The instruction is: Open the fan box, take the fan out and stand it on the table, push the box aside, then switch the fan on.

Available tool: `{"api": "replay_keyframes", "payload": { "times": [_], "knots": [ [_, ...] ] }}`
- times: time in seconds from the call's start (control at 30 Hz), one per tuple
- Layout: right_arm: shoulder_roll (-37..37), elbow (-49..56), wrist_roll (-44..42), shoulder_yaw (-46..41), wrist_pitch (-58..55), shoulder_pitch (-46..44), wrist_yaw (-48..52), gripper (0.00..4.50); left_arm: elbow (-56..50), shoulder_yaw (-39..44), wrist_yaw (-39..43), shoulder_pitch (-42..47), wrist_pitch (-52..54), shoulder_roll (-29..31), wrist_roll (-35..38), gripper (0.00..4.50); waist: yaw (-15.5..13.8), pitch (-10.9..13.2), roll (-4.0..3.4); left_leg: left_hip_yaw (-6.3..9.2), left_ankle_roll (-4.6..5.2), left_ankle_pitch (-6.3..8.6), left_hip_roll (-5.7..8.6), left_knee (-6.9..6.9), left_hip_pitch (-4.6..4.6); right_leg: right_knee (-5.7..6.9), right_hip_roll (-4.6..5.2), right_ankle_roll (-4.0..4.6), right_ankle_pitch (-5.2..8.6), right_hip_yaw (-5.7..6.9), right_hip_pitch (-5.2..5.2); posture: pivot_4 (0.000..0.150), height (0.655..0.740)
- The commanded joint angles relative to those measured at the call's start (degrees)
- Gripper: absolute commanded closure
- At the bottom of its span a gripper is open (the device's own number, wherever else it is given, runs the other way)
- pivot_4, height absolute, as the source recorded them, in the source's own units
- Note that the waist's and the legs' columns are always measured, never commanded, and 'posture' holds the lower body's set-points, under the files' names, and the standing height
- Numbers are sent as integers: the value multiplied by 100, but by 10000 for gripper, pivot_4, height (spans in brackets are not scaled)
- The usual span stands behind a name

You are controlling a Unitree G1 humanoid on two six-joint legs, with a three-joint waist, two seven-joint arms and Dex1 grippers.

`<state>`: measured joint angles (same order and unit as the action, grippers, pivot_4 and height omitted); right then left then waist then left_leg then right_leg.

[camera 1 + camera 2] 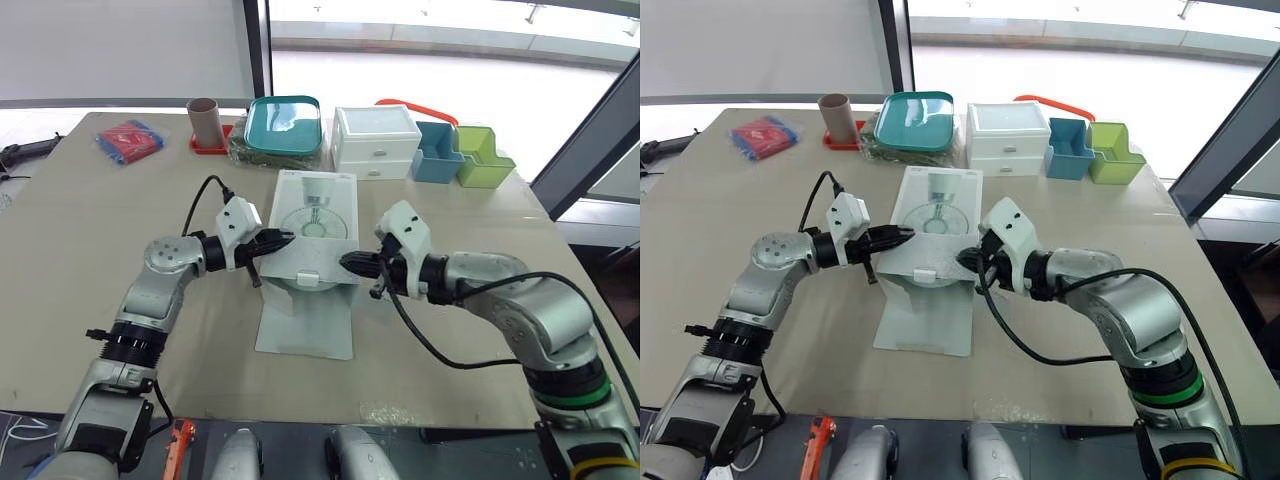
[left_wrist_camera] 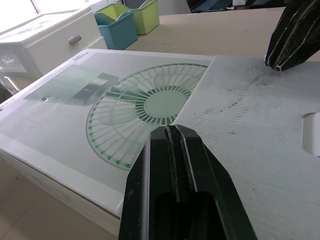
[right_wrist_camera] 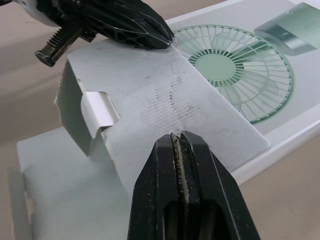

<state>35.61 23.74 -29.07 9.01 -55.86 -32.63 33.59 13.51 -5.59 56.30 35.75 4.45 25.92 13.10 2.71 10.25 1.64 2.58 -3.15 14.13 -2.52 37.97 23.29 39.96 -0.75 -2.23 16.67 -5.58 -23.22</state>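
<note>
End effectors [image 1: 287, 239] [image 1: 347, 262] closed, tips facing.

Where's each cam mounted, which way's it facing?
Eye views: head, facing forward-down at fan box on table; both arms with left tool, right tool show.
Left wrist: left arm, looking along its shut tool over the flap toward right tool.
Right wrist: right arm, looking along its shut tool toward left tool.
Shared: both wrist views see flap.
</note>
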Motion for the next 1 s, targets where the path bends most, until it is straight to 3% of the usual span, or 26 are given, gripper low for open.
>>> {"api": "replay_keyframes", "payload": {
  "times": [0.03,0.27,0.57,0.73,1.0],
  "knots": [
    [-119,-110,160,-1,124,-160,-71,44494,-309,166,-48,-67,125,133,72,45000,1,0,0,0,0,0,0,0,0,0,0,0,0,0,0,1500,7400],
    [-131,-124,324,61,199,-83,48,44494,-1050,481,14,-75,737,303,593,45000,1,2,1,1,0,0,0,-1,6,0,0,0,0,0,-6,1500,7400],
    [-204,-143,465,162,320,6,45,44494,-2675,400,1006,-717,1543,1353,1240,45000,12,3,1,-2,0,0,-4,-6,3,0,-1,2,1,-2,-8,1500,7400],
    [-282,-175,518,184,382,0,34,44494,-2734,14,1280,-634,1356,1562,915,45000,5,3,1,-3,-1,-1,-2,-6,1,0,0,3,1,-1,-5,1500,7400],
    [-384,-178,558,189,430,-13,15,44494,-2348,-512,1303,-444,928,1268,477,45000,11,3,0,-4,-1,0,-4,-7,2,0,-4,5,2,-3,-8,1500,7400]
  ]
}}
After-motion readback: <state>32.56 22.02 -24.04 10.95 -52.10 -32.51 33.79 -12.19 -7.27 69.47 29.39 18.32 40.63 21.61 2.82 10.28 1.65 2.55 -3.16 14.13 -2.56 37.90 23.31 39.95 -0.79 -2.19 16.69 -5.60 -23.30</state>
